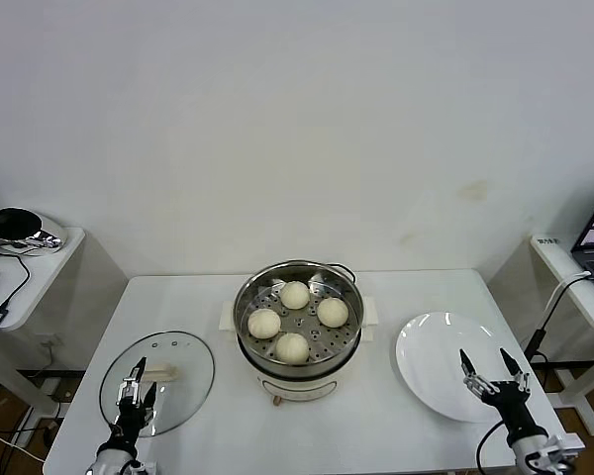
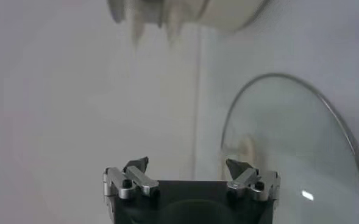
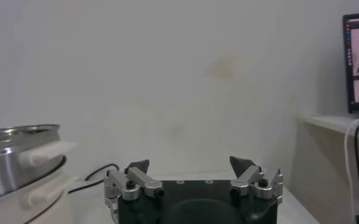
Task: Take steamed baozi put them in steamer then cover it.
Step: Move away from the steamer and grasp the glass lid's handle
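Left gripper (image 1: 137, 388): lower left of the head view, over the near edge of the lid; jaws spread, pinching nothing.
Right gripper (image 1: 495, 374): lower right of the head view, above the near edge of the plate (image 1: 436, 351); jaws spread, nothing between them, idle.
Buns (image 1: 297, 320): four, all seated on the perforated tray inside the steamer, centre of the frame, set in a ring and slightly apart from one another.
Steamer (image 1: 299, 361): centre of the table (image 1: 376, 435), uncovered, side handles pointing left and right.
Lid (image 1: 183, 381): flat on the table at lower left, well apart from the steamer; cream handle (image 1: 160, 373) at its centre, just ahead of the left gripper.
Step in hand (judged): loading looks finished; covering remains.
Handling advice: centre the open jaws across the narrow width of the handle, close firmly, lift straight up before travelling right, keep the lid level, lower it square onto the steel rim.
Edges: lid lies close to the table's left and front edges; avoid dragging it outward.
Open room: bare tabletop between lid and steamer allows a direct path; cord (image 1: 337, 267) lies behind the steamer, out of the way.
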You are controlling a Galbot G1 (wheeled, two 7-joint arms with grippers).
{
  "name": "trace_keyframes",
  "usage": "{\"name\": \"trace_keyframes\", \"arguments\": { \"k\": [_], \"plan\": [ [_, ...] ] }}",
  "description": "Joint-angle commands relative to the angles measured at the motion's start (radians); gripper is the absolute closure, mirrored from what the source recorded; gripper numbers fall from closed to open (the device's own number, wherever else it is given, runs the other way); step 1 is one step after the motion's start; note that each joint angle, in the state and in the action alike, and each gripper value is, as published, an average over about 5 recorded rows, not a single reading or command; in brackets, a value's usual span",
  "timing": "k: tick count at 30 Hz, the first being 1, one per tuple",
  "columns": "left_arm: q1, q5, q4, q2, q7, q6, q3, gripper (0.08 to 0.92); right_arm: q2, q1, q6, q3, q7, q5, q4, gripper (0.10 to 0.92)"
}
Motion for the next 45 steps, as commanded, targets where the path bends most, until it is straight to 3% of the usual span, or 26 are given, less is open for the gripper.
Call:
{"name": "trace_keyframes", "arguments": {
  "k": [1, 29, 45],
  "plan": [
    [-0.032, 0.030, 0.050, 0.000, -0.016, 0.109, 0.010, 0.177, 0.014, -0.016, 0.008, 0.008, 0.001, -0.002, -0.005, 0.203],
    [-0.139, -0.011, 0.086, -0.035, 0.025, 0.171, 0.047, 0.177, 0.035, -0.027, 0.019, 0.004, -0.001, -0.041, -0.010, 0.203],
    [-0.234, -0.014, 0.151, -0.081, -0.021, 0.209, 0.062, 0.177, 0.037, -0.028, 0.026, 0.002, -0.003, -0.051, -0.024, 0.203]
  ]
}}
